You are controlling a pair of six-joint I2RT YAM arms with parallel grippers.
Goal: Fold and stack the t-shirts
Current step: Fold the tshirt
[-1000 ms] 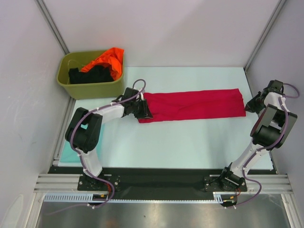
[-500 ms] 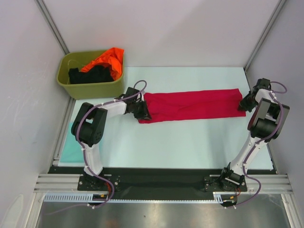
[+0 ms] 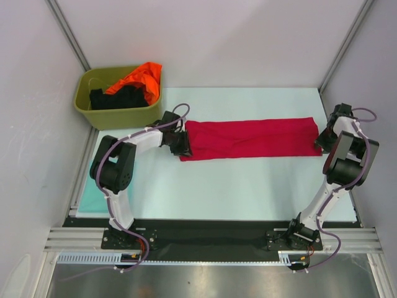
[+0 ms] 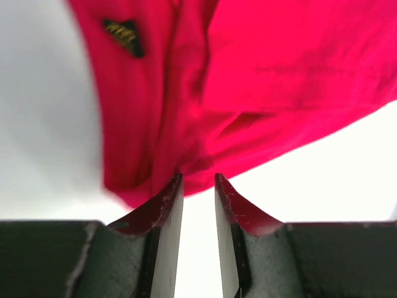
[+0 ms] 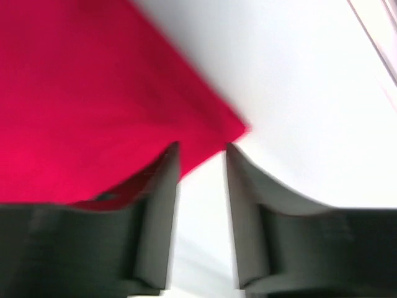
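A crimson-red t-shirt lies folded into a long strip across the middle of the table. My left gripper is at its left end. In the left wrist view the left gripper is open by a narrow gap. The red cloth lies just past its tips and only white table shows between the fingers. My right gripper is at the strip's right end. In the right wrist view the right gripper is open, with the shirt's corner at its tips.
An olive-green tub at the back left holds an orange shirt and a black shirt. A pale teal folded shirt lies at the table's left edge beside the left arm. Walls close in on both sides.
The right gripper has opened and let go of the shirt's right end. The left gripper has edged slightly back and left at the strip's left end.
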